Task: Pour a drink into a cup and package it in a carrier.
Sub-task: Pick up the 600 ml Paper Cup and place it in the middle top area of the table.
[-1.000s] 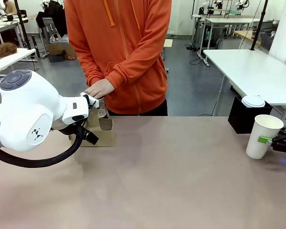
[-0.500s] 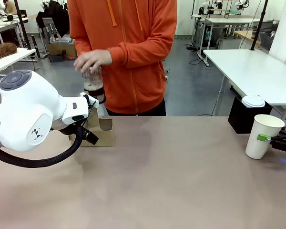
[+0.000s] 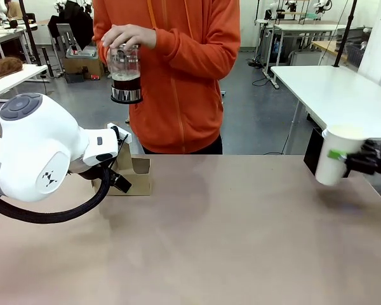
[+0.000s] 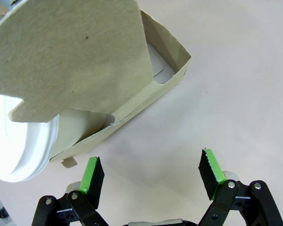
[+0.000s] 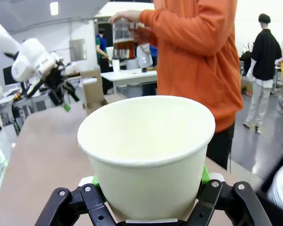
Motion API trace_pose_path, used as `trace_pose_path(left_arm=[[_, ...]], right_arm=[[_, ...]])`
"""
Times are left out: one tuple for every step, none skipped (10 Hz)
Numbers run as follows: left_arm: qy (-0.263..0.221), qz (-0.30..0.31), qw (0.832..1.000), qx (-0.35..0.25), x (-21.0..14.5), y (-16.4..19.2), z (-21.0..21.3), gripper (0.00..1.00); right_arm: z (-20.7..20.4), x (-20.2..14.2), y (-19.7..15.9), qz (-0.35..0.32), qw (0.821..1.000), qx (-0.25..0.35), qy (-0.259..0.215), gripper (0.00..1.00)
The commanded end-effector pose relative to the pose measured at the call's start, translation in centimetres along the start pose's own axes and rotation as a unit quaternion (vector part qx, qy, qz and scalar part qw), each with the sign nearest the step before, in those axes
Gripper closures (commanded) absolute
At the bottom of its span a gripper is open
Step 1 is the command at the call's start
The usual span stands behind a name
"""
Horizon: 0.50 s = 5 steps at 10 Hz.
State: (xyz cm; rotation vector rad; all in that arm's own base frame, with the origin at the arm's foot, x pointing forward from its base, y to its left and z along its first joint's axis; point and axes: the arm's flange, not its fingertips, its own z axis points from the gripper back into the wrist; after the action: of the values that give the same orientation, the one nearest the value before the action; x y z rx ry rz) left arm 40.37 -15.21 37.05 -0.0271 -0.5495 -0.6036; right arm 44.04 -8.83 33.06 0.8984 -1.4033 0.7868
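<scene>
- The cup (image 3: 332, 159) is held off the table (image 3: 228, 229) at the robot's far right, mouth up, lidless and empty. It is grasped round its body by the clamped jaws of the right gripper (image 5: 148, 181).
- The drink (image 3: 126, 81) is held high in its glass pot by the person's hand (image 3: 128, 35), well apart from the cup and towards the left. That gap is judged to need closing before pouring.
- The carrier (image 4: 132, 80) is seen just ahead of the left gripper (image 4: 151, 172), whose jaws are spread and empty.
- A black box (image 3: 310, 149) is seen behind the cup.
</scene>
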Motion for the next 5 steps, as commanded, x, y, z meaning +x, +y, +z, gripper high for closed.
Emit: trace_pose_path(left_arm=[[0.0,0.001,1.0,0.0,0.0,0.1,0.0,0.0],[0.0,0.001,1.0,0.0,0.0,0.1,0.0,0.0],[0.0,0.001,1.0,0.0,0.0,0.1,0.0,0.0],[0.0,0.001,1.0,0.0,0.0,0.1,0.0,0.0],[0.0,0.001,1.0,0.0,0.0,0.1,0.0,0.0]], right_arm=[[-6.7,3.7,1.4,-0.024,1.0,-0.01,0.005,0.2],[-10.3,4.4,1.1,-0.016,1.0,-0.015,0.014,0.2],[-13.9,4.3,0.4,-0.019,1.0,-0.009,0.019,0.2],[-17.7,3.8,-0.3,-0.021,0.999,-0.02,0.014,0.2],[-20.4,2.8,-0.6,-0.013,0.999,-0.036,0.008,0.2]])
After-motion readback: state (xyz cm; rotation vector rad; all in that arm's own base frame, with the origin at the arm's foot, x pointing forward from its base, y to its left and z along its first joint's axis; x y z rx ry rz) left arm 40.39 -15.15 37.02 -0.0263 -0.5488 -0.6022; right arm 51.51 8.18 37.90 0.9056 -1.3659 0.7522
